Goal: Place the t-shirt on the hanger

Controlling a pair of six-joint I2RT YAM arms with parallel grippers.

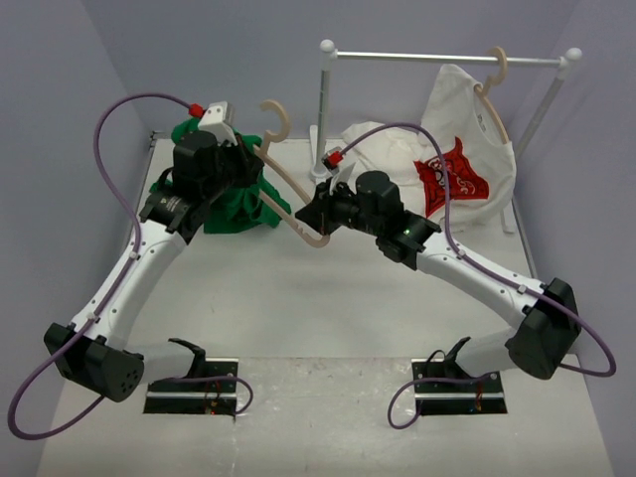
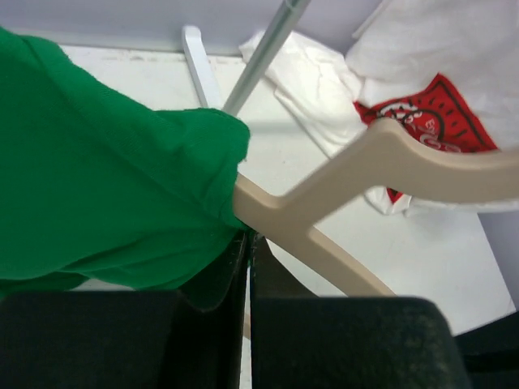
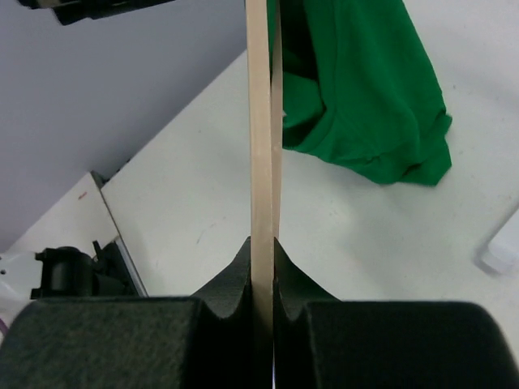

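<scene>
- hanger (image 3: 261,121): edge-on in the right wrist view. Its top is cut by the frame edge, the hook is out of shot, and the lower end is buried inside the right gripper (image 3: 263,251).
- Left wrist view: one hanger arm disappears under the t-shirt (image 2: 105,178). The hook runs off the right edge and is blurred up close.
- t-shirt: cut by the left edge in that view and by the top edge in the right wrist view. It is bunched, so collar and sleeves can't be told apart.
- left gripper (image 2: 247,251): in the overhead view its fingertips are hidden behind its own wrist.
- white shirt (image 1: 467,139): the red print is too small to read.
</scene>
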